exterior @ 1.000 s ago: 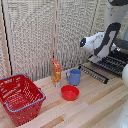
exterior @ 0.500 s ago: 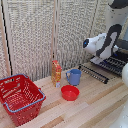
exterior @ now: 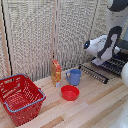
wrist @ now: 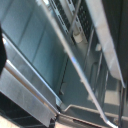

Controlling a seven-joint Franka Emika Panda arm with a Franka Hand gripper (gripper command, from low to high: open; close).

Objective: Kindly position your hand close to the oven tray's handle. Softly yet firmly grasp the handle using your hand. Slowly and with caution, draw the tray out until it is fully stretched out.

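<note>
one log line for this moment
phase: reach | arm over oven tray | gripper: open | blue mug, red bowl, red basket untouched

The desk [exterior: 95, 107] is pale, matt planked wood, the red basket [exterior: 19, 97] and bowl [exterior: 70, 92] look like glossy plastic, the blue mug [exterior: 75, 76] looks smooth, and the oven tray [wrist: 82, 30] shows thin shiny metal bars.

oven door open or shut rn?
Open. The oven door's striped dark slab lies folded down flat over the wooden table.
</note>
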